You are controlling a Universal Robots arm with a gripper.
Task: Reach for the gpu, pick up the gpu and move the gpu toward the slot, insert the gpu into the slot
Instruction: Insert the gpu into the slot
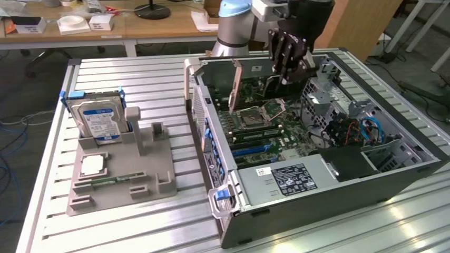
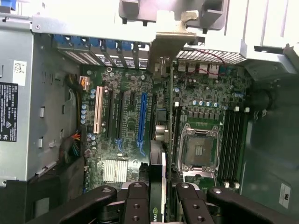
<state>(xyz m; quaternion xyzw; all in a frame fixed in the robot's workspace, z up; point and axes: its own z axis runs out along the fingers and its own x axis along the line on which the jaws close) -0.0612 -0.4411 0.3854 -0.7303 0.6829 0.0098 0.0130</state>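
My gripper (image 1: 287, 79) hangs over the open computer case (image 1: 393, 174), shut on the gpu (image 1: 256, 87), a thin dark card held on edge with its silver bracket (image 1: 237, 84) toward the case's rear wall. The card sits above the motherboard, clear of it. In the wrist view the gripper (image 2: 158, 198) clamps the gpu (image 2: 158, 172) edge-on between two black fingers (image 2: 138, 203), and the bracket (image 2: 164, 49) lies at the far end. The long blue slot (image 2: 141, 119) runs parallel to the card, just beside its edge. In the exterior view the slot (image 1: 250, 149) lies lower on the board.
A silver processor socket (image 2: 198, 149) and black memory slots (image 2: 231, 144) flank the card. A white slot (image 2: 98, 114) and the power supply (image 1: 295, 176) lie beyond the blue one. On the table at the exterior view's left, a grey fixture (image 1: 140, 174) holds a hard drive (image 1: 100, 118).
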